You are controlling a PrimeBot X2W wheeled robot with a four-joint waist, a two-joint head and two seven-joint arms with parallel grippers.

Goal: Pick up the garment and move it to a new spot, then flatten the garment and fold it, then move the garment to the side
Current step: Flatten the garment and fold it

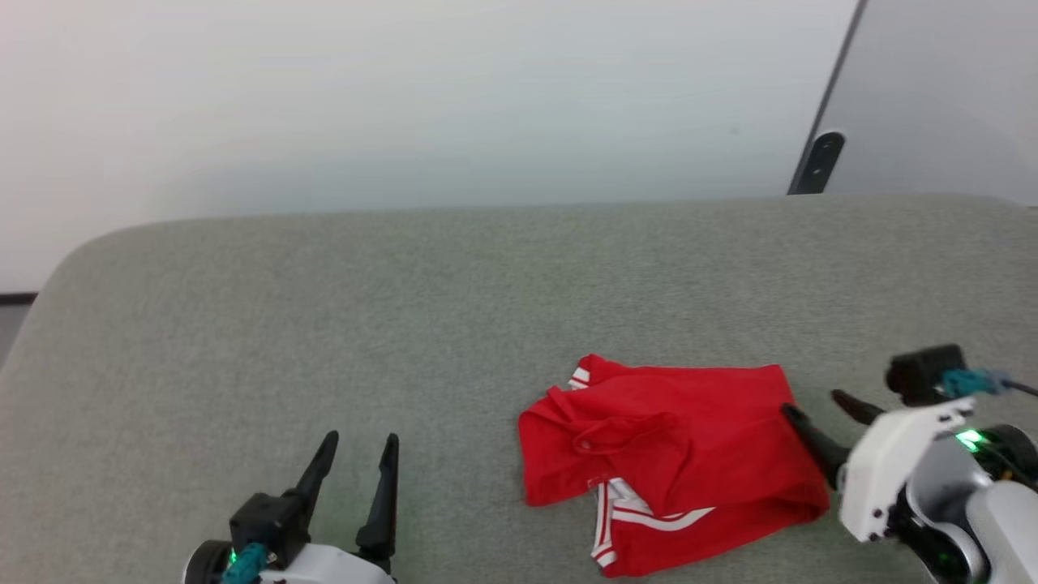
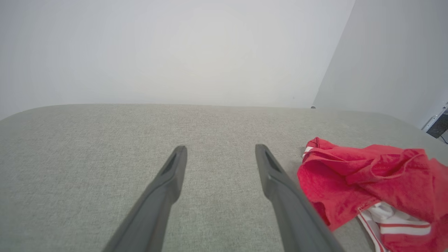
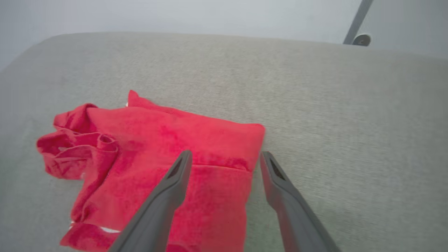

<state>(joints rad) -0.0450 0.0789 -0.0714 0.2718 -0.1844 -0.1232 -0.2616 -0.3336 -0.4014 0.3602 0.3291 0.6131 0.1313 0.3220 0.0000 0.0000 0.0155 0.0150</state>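
Note:
The garment [image 1: 673, 458], a small red shirt with white striped trim, lies loosely folded and rumpled on the grey padded surface [image 1: 405, 324], right of centre. My right gripper [image 1: 817, 404] is open at the garment's right edge, one finger over the cloth and one beside it; in the right wrist view the garment [image 3: 168, 157] lies under and ahead of that gripper [image 3: 225, 157], which grips nothing. My left gripper [image 1: 361, 442] stands open at the lower left, well clear of the cloth. Seen from the left wrist, the garment [image 2: 367, 182] lies to the right of the open left gripper [image 2: 220, 150].
The grey padded surface ends in a rounded far edge against a pale wall [image 1: 405, 97]. A dark slanted post with a bracket [image 1: 817, 162] rises beyond the far right corner.

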